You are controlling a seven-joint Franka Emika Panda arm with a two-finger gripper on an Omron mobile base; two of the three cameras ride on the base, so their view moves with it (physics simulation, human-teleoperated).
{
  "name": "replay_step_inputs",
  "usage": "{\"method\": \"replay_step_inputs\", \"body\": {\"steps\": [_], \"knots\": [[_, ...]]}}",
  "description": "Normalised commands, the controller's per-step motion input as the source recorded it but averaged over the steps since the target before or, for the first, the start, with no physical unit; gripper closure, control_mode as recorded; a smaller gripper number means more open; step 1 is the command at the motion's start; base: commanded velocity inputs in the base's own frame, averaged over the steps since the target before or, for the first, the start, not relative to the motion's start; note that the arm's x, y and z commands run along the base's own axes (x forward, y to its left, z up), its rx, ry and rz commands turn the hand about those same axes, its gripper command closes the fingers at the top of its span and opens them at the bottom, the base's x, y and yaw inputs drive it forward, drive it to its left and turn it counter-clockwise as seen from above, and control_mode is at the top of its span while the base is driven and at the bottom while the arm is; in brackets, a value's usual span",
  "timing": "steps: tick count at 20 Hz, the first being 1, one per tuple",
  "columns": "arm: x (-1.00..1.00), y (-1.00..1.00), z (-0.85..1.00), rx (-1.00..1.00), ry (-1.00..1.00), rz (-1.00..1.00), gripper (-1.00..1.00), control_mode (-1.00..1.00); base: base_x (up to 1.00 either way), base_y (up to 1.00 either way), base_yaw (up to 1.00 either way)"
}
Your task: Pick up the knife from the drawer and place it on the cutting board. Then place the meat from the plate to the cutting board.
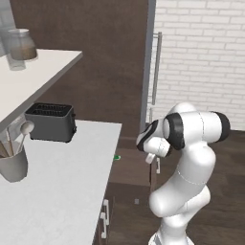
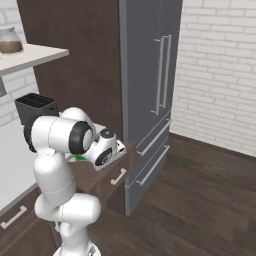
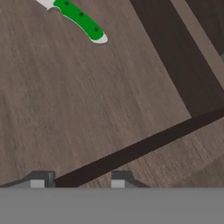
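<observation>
Hand view: green-handled silver-bladed knife [image 3: 78, 18] lay in dark brown wooden drawer [image 3: 65, 109]; gripper [image 3: 78, 181] narrowed, empty. Step: knife pickup; next needs reopening, moving over handle.

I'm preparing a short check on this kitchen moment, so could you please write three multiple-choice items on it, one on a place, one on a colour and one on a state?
1. Where does the small knife with the silver-grey blade lie?
A. on the wooden floor of the dark brown drawer
B. on the white counter
C. between the fingers

2. What colour is the knife's handle?
A. red
B. bright green
C. black

3. Is the knife gripped?
A. yes, lifted
B. yes, still down
C. no, it lies apart from the gripper

Answers: 1 A, the hand view shows it flat on the drawer's wood grain. 2 B, the handle is bright green with dark rivets. 3 C, the fingertips have nothing between them, and the knife lies at the far edge of the hand view.
</observation>
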Motion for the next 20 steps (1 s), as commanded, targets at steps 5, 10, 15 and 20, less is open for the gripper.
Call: {"method": "replay_step_inputs", "body": {"steps": [5, 10, 15, 20], "knots": [[-0.06, -0.62, -0.58, -0.03, 0.0, 0.0, -1.0, -1.0, 0.0, 0.0, 0.0], [-0.18, -0.82, -0.67, -0.03, 0.0, 0.0, -1.0, -1.0, 0.0, 0.0, 0.0], [-0.3, -1.0, -0.55, 0.0, 0.0, 0.0, -1.0, -1.0, 0.0, 0.0, 0.0], [-0.3, -1.0, -0.49, 0.0, 0.0, 0.0, -1.0, -1.0, 0.0, 0.0, 0.0]]}}
